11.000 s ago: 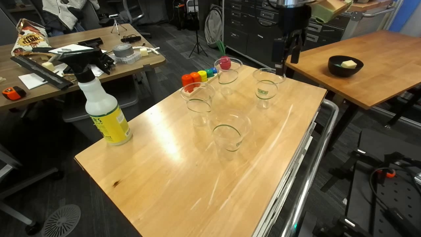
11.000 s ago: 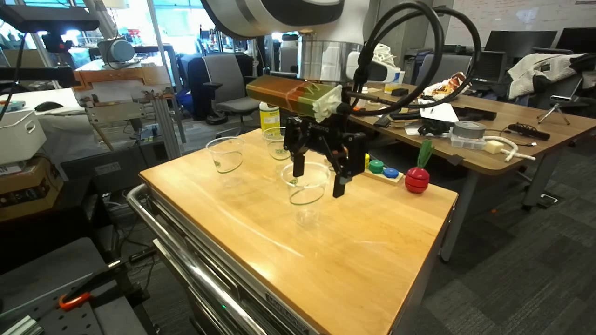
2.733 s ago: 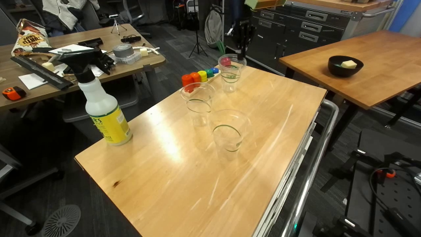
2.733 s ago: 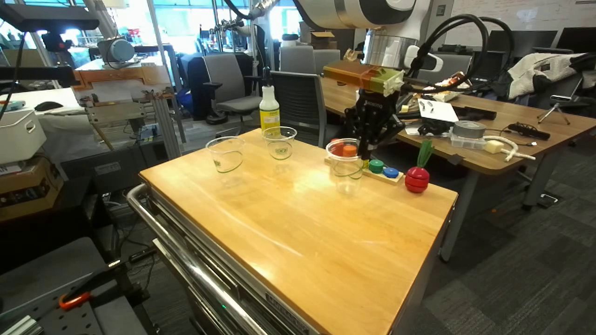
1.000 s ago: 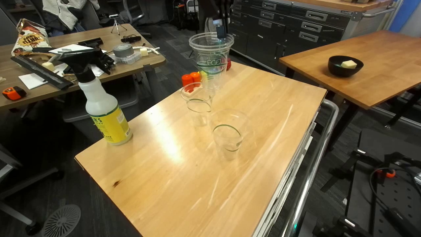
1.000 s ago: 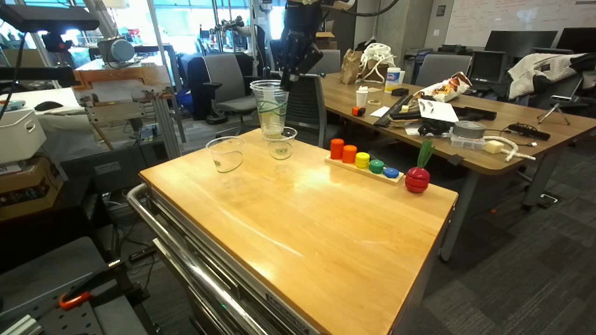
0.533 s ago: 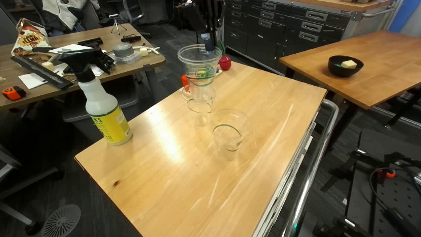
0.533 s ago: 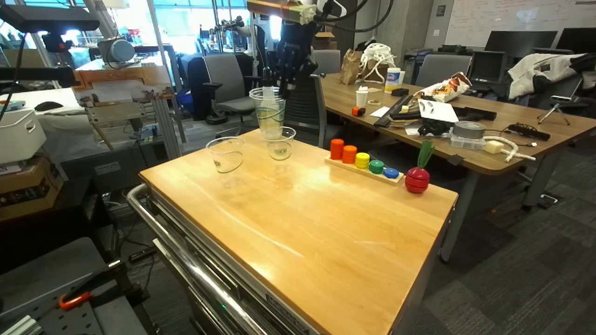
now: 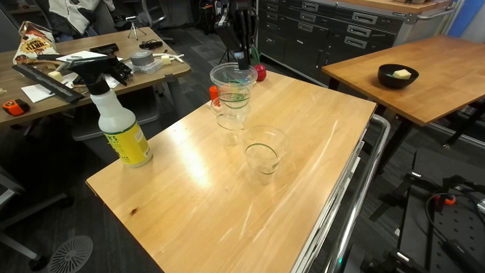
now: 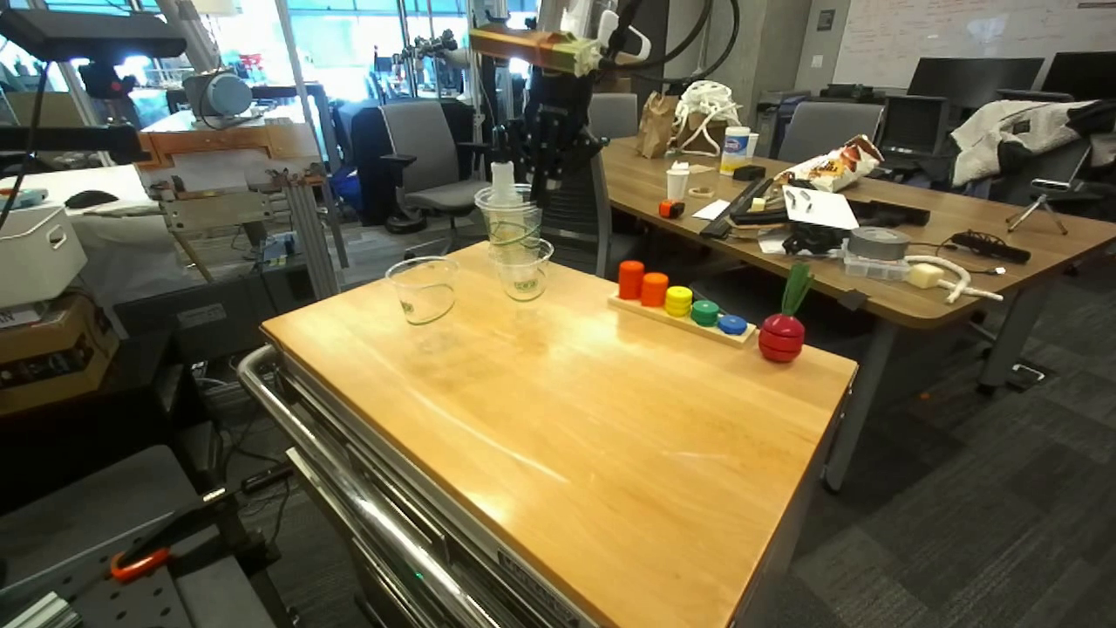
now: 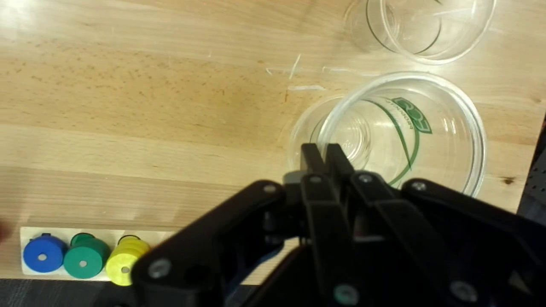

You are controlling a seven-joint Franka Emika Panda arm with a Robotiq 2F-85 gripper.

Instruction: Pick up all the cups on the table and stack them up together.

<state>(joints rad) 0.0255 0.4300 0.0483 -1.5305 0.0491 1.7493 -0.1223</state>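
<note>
The gripper (image 11: 324, 154) has its fingertips pressed together on the rim of a nested pair of cups (image 9: 235, 90), pinching one edge and holding the pair off the table (image 9: 189, 223). The pair is lower now than a second ago, and its base overlaps the mouth of the lower cup (image 10: 526, 283) in both exterior views; in such clear plastic I cannot tell how far in it reaches, if at all. For the task, this suggests a third cup is about to join the stack, with the lowering to finish and the release to follow. Gripped at one edge, the pair could tilt or snag on the lower cup's rim. Near the lower cup but apart from it, the lone cup (image 9: 265, 152) stands upright, the last one left to gather. The blocks (image 10: 678, 302) sit near the lower cup, and the spray bottle (image 9: 127, 132) stands farther from it.
</note>
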